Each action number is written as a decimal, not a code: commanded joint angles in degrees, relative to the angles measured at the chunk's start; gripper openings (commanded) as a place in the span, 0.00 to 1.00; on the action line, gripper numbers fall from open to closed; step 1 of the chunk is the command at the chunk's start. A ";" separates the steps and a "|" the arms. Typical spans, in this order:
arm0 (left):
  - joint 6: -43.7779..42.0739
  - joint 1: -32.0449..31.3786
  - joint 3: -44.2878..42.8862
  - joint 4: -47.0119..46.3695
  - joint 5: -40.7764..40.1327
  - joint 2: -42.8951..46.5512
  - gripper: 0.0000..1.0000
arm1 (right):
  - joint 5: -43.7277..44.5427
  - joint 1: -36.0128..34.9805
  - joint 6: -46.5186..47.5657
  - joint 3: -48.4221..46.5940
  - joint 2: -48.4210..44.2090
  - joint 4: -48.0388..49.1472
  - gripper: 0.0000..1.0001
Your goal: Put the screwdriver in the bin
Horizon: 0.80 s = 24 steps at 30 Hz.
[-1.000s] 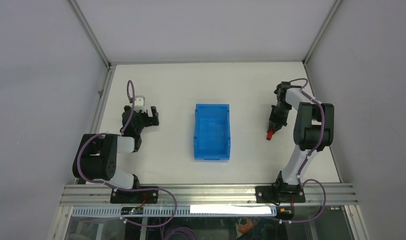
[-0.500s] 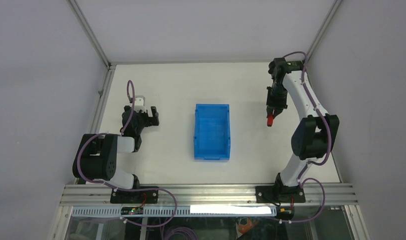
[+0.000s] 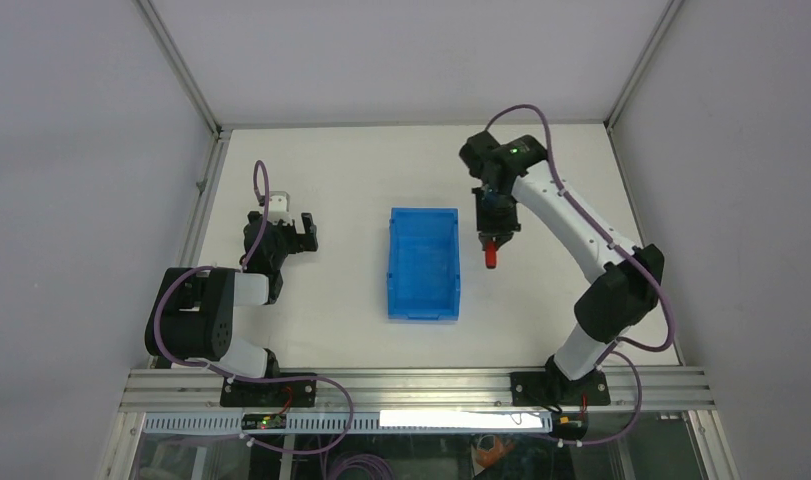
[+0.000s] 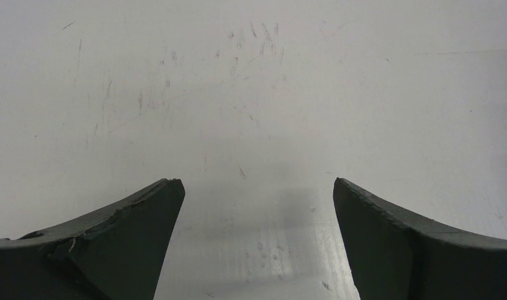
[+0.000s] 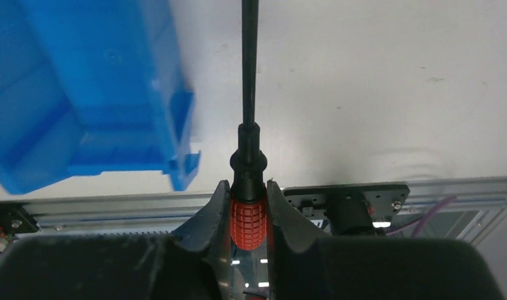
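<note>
Overhead and wrist views of my workspace, items listed in descending order of size.

**Table** (image 3: 361, 170): a white, scuffed surface that carried everything below. My two arm bases were bolted along its near edge.

**Right arm** (image 3: 571, 225): it rose from the near right corner and reached inward, toward the middle of the table and the far edge.

**Left arm** (image 3: 196, 315): it was folded low beside the left edge, its wrist pointing toward the far edge.

**Bin** (image 3: 424, 265): bright blue, it stood at the middle of the table with its long sides running from far edge to near edge. Nothing lay inside it. In the right wrist view the bin (image 5: 82, 94) appeared to the left of the tool, apart from it.

**Left claw** (image 3: 291, 232): my jaws stood wide apart and gripped nothing. The left wrist view showed only bare table between the two dark fingers (image 4: 144, 212).

**Right claw** (image 3: 495, 235): it was poised on the right-hand side of the bin, beside the bin's far right corner, outside its wall. The jaws were nearly closed, clamped on the tool's handle; seen from the wrist, the claw (image 5: 248, 190) pinched that handle from both sides.

**Screwdriver** (image 5: 248, 144): it was held in my right claw by its ribbed red handle, and its thin black shaft ran straight out past the fingertips. In the overhead view the red handle (image 3: 491, 255) showed just right of the bin's right wall, not inside the bin. The shaft was too thin to make out there.
</note>
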<state>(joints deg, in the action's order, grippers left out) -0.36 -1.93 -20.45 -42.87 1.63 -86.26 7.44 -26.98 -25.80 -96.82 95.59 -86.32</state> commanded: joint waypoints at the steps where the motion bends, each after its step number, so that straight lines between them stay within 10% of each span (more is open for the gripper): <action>1: 0.89 -0.60 -1.26 -3.78 0.97 -0.03 0.99 | 0.37 -10.74 -8.42 -2.32 -2.82 6.78 0.00; 8: 0.89 -0.55 -1.26 -3.71 0.90 -0.05 0.99 | 0.97 -24.02 -10.76 -8.94 7.12 11.43 0.00; 20: 0.89 -0.61 -1.26 -3.74 0.90 -0.04 0.99 | 2.59 -26.20 -12.52 3.72 14.26 27.73 0.00; 24: 0.89 -0.61 -1.26 -3.71 0.92 -0.03 0.99 | 4.30 -26.19 -13.33 7.73 14.87 30.98 0.20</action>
<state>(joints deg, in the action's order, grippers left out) -0.36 -1.93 -20.45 -42.87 1.63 -86.26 8.75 -53.17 -37.08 -91.18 110.85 -62.08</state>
